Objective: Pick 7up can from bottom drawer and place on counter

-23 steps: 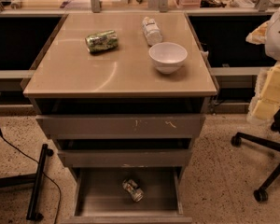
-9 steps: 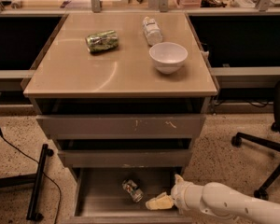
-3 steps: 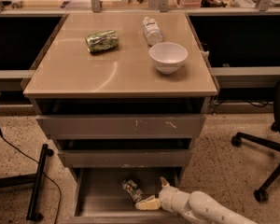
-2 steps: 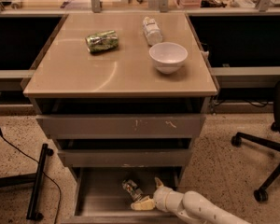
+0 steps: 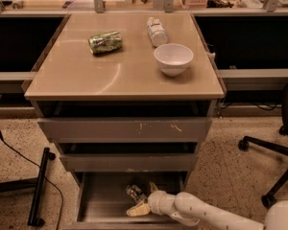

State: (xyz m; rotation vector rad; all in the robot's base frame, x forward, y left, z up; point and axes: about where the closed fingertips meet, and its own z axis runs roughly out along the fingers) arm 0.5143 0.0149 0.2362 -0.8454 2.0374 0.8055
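Counter (image 5: 86, 75) with green can (image 5: 105, 41), bottle (image 5: 157, 31), bowl (image 5: 173, 58), claw (image 5: 142, 199) spread open beside 7up can (image 5: 133, 192) in bottom drawer (image 5: 101, 206)

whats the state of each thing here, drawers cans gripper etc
7up can, lying on its side in the bottom drawer
bottom drawer, pulled open
gripper, open, inside the bottom drawer right by the 7up can
green can, on its side on the counter
bottle, on its side
bowl, upright
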